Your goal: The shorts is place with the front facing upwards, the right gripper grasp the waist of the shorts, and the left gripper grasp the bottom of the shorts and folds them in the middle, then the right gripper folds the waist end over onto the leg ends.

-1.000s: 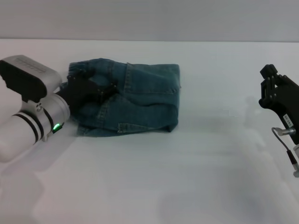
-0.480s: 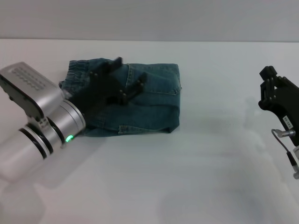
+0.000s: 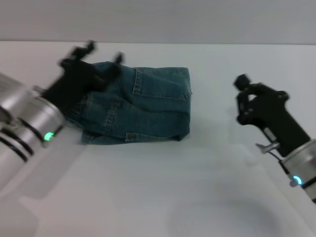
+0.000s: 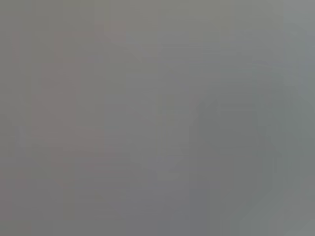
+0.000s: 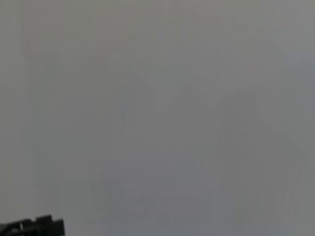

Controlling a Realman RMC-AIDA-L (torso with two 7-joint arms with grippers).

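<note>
While shorts lie folded | left claw above far-left edge

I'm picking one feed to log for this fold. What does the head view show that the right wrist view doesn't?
Only the head view shows the folded denim shorts lying on the white table, the left gripper raised over their far left end with fingers apart, and the right gripper off to the right of the shorts. Only the right wrist view shows a small dark part at its edge against plain grey. Both share no identifiable object.
</note>
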